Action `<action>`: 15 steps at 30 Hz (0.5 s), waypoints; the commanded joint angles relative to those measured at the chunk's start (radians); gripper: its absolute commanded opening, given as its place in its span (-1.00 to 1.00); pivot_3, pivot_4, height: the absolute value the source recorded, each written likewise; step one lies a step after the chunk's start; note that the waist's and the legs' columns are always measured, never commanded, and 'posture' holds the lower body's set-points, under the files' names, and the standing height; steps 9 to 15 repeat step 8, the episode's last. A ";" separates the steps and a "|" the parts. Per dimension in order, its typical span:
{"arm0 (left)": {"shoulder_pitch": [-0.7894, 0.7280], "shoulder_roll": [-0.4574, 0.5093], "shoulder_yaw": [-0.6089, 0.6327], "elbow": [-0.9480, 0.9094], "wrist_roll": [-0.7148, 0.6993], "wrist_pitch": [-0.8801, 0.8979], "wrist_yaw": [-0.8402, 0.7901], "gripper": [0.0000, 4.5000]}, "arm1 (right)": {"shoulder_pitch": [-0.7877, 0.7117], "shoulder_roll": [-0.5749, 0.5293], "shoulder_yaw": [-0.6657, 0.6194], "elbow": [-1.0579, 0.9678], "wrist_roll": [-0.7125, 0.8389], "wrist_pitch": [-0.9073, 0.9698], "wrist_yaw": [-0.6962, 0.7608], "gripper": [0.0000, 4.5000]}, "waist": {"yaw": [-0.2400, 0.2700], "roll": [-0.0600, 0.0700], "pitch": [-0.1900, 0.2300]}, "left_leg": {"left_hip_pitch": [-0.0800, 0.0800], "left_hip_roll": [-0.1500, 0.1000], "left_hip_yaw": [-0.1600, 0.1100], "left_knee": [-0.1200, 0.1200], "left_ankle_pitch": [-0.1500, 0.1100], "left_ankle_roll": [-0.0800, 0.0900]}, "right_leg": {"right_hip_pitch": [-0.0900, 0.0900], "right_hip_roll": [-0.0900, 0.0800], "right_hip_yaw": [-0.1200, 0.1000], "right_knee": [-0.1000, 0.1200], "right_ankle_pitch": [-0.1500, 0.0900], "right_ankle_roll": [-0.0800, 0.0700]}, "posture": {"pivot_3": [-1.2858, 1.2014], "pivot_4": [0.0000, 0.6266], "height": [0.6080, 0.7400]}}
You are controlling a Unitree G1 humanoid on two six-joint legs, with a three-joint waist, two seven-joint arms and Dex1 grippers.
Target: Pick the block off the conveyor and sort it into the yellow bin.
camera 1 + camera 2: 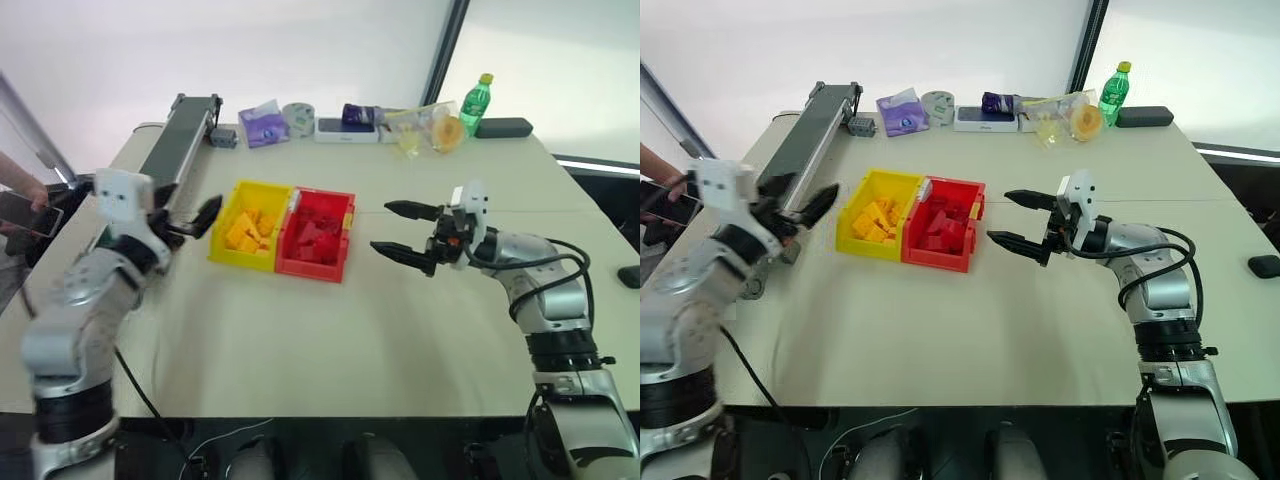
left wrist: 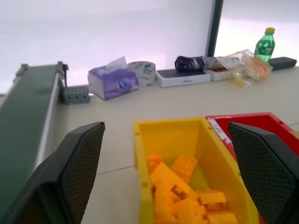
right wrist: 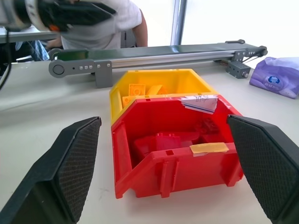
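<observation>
Yellow-orange bricks are being kept in the yellow bin at centre-left of the head view, touching the red bin beside it, so both colours are being sorted side by side. No single brick can be told apart as the block. The left tool is being held released and empty at the yellow bin's left edge, likely just after a drop. The conveyor is being seen running up the left side of the desk, its visible belt bare. The right tool is being held released, empty, right of the red bin, apparently in waiting.
</observation>
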State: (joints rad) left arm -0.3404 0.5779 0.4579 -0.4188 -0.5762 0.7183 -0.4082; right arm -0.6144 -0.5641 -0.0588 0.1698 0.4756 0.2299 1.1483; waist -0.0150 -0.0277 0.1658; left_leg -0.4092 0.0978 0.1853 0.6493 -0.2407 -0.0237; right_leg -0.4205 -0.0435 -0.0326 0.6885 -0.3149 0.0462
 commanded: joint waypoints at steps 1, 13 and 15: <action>0.058 0.074 0.094 -0.024 -0.052 -0.015 -0.081 0.96 | -0.044 0.003 -0.008 0.014 0.002 -0.027 0.020 1.00 | -0.002 0.000 0.000 | 0.000 0.000 0.000 0.000 0.000 0.000 | 0.000 0.000 0.000 0.000 0.000 0.000 | 0.03 -0.52 1.00; 0.265 0.170 0.199 0.082 -0.018 -0.156 -0.258 0.96 | -0.069 0.008 0.003 0.046 -0.004 -0.037 0.040 1.00 | -0.005 0.000 0.000 | 0.000 0.000 0.000 -0.001 0.000 0.000 | -0.001 0.000 0.000 0.000 0.000 0.000 | 0.03 -0.52 1.00; 0.265 0.170 0.199 0.082 -0.018 -0.156 -0.258 0.96 | -0.069 0.008 0.003 0.046 -0.004 -0.037 0.040 1.00 | -0.005 0.000 0.000 | 0.000 0.000 0.000 -0.001 0.000 0.000 | -0.001 0.000 0.000 0.000 0.000 0.000 | 0.03 -0.52 1.00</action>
